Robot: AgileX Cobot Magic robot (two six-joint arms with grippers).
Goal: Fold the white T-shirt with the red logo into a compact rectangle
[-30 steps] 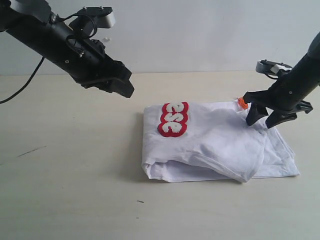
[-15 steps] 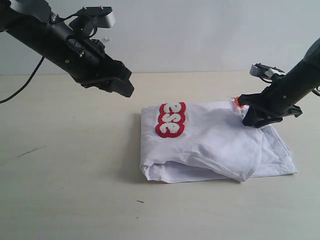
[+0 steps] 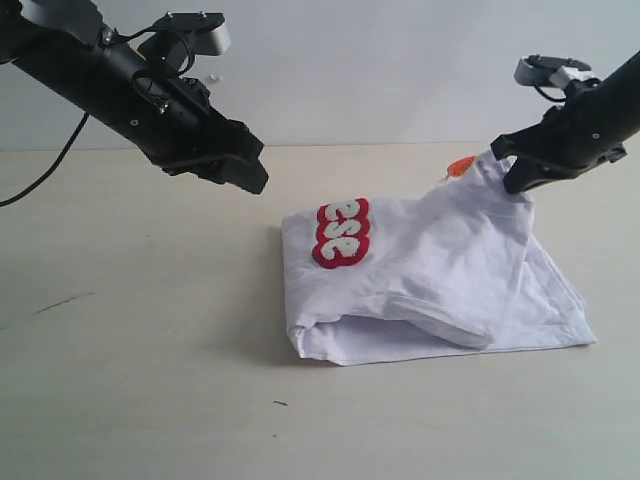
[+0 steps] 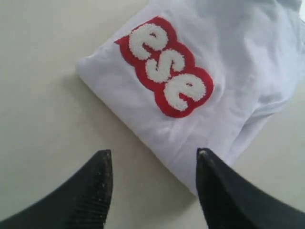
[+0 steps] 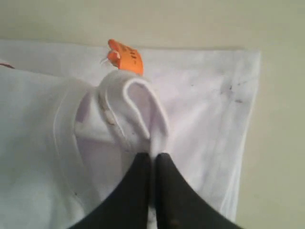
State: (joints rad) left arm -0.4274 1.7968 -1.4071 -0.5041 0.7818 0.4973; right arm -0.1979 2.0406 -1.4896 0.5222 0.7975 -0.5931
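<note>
The white T-shirt (image 3: 450, 270) lies partly folded on the table, its red logo (image 3: 342, 233) facing up at the left end. My right gripper (image 3: 518, 178) is shut on the white T-shirt near the collar and holds that corner lifted off the table. The orange neck tag (image 3: 460, 165) sticks up beside it. In the right wrist view the gripper (image 5: 153, 156) pinches the ribbed neck fabric (image 5: 138, 105) just below the tag (image 5: 125, 56). My left gripper (image 3: 250, 170) hovers open above and left of the shirt. From the left wrist, the left gripper (image 4: 153, 152) is empty, over the shirt's (image 4: 238, 62) edge near the logo (image 4: 167, 67).
The beige table (image 3: 140, 360) stretches around the shirt on every side. A pale wall (image 3: 380, 70) rises behind the table. A black cable (image 3: 45, 170) hangs at the far left.
My right gripper closed on the shirt's collar area and rose up and back, pulling that corner off the table. The left arm stayed still.
</note>
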